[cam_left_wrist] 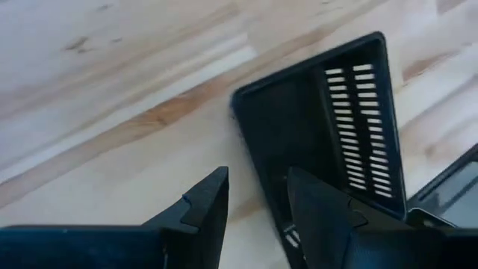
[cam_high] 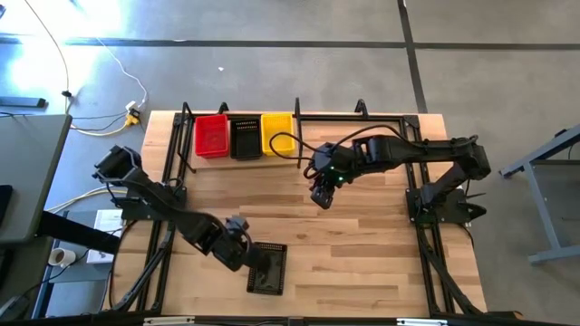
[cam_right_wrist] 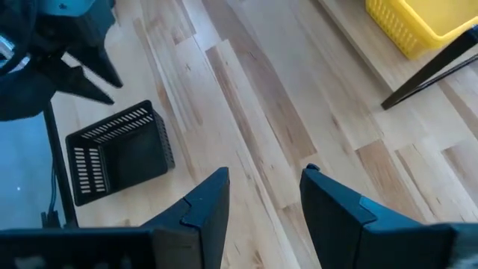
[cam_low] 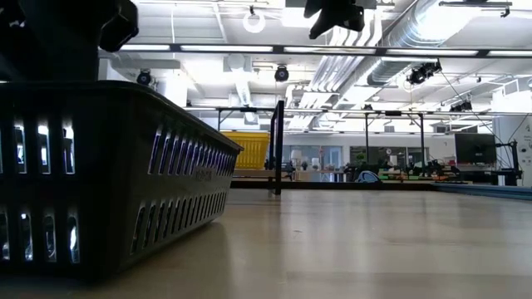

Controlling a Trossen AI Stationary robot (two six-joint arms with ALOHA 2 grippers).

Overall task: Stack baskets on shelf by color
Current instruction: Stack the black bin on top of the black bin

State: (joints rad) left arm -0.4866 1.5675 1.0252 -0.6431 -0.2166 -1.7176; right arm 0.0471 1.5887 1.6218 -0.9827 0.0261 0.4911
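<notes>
Black basket (cam_high: 267,269) lies on the desk (cam_high: 362,254) at 6 o'clock; left pincer (cam_left_wrist: 258,202) released, astride its rim. Judged light, thin-walled, slippery: pinch rim. Right pincer (cam_high: 323,197) released, empty, aloft.

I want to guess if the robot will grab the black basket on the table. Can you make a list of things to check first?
1. Left gripper open: ok, there is a gap between its fingers.
2. Left gripper at the black basket: ok, it sits over the basket's edge, one finger either side of the wall.
3. Basket already gripped: not ok, the fingers are not yet pinching the wall.
4. Right gripper out of the way: ok, it is open, empty and up over the table's middle.
5. Black stack on the shelf ready: ok, it sits between the red and yellow ones.
6. Basket upright: ok, its opening faces up.
</notes>
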